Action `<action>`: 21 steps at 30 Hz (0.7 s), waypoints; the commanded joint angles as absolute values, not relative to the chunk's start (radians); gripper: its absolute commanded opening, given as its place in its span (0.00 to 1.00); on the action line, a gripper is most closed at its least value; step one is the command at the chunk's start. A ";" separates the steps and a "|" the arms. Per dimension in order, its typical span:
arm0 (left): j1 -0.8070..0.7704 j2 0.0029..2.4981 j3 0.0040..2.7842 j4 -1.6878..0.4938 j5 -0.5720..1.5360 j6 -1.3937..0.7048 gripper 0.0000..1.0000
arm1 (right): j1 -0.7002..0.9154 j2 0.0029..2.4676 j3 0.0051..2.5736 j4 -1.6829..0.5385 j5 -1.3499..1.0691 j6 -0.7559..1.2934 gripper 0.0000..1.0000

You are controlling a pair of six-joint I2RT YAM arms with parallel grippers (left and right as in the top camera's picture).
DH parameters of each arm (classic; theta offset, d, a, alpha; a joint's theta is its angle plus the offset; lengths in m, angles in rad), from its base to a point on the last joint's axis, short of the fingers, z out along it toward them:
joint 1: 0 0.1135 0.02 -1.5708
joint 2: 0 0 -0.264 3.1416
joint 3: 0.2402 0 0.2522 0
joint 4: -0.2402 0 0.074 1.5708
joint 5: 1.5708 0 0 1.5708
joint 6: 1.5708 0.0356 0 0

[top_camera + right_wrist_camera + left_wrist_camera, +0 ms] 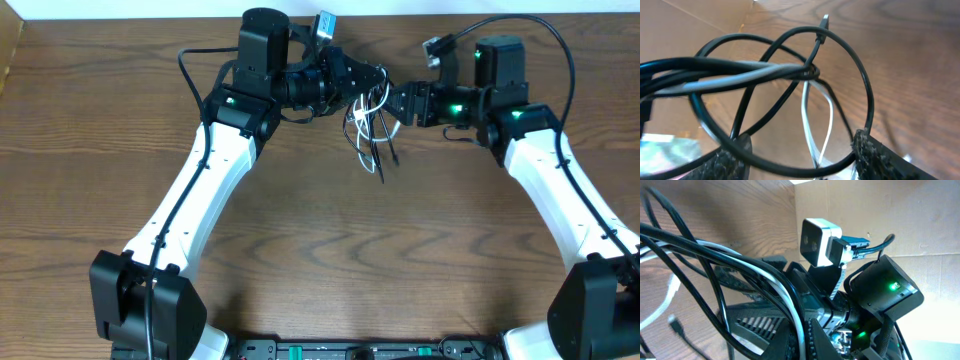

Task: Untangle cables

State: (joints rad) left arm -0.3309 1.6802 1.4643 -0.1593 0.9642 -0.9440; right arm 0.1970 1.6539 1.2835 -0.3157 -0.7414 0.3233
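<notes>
Left gripper (372, 82), upper centre of the overhead view, is pressed together and pinching the cables (368, 128) at the top of the bunch. They dangle from it toward the middle of the frame. Right gripper (397, 100) sits just beside it, nose to nose, jaws spread wide. In its own wrist view the two ribbed fingers (875, 155) stand at the bottom corners, and a big black loop (868, 95) sweeps down between them, running right up against the right-hand pad.

Underneath is a dark wood-grain table (320, 250), and a cardboard panel (900, 220) stands behind in the left wrist view.

The bundle is several thin black strands plus one white cable (831, 117), some of them bunched together near the centre of the right wrist view. A small plug (825, 20) pokes up at the top edge.
</notes>
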 commanded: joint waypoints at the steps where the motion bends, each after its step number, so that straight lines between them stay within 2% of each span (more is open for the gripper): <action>1: -0.327 1.679 1.470 -0.150 1.034 -0.968 0.07 | 0.240 1.655 1.292 -0.270 -0.556 0.263 0.58; 2: -0.327 1.679 1.470 -0.151 1.054 -0.968 0.07 | 0.254 1.655 1.292 -0.252 -0.492 0.263 0.54; 3: -0.327 1.679 1.470 -0.151 1.072 -0.968 0.07 | 0.266 1.655 1.292 -0.239 -0.418 0.263 0.41; 4: -0.326 1.679 1.470 -0.150 1.090 -0.967 0.08 | 0.268 1.655 1.292 -0.239 -0.359 0.264 0.15; 5: -0.325 1.679 1.470 -0.152 1.100 -0.965 0.07 | 0.263 1.655 1.292 -0.250 -0.317 0.265 0.01; 17: -0.261 1.679 1.469 -0.205 1.114 -0.806 0.07 | 0.070 1.655 1.292 -0.498 -0.250 0.306 0.01; 21: -0.224 1.679 1.468 -0.279 1.039 -0.724 0.07 | -0.012 1.655 1.292 -0.672 -0.218 0.315 0.01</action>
State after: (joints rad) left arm -0.2668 1.6814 1.4643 -0.2272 1.0851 -0.8337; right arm 0.0463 1.6543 1.2858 -0.5980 -0.2901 0.2863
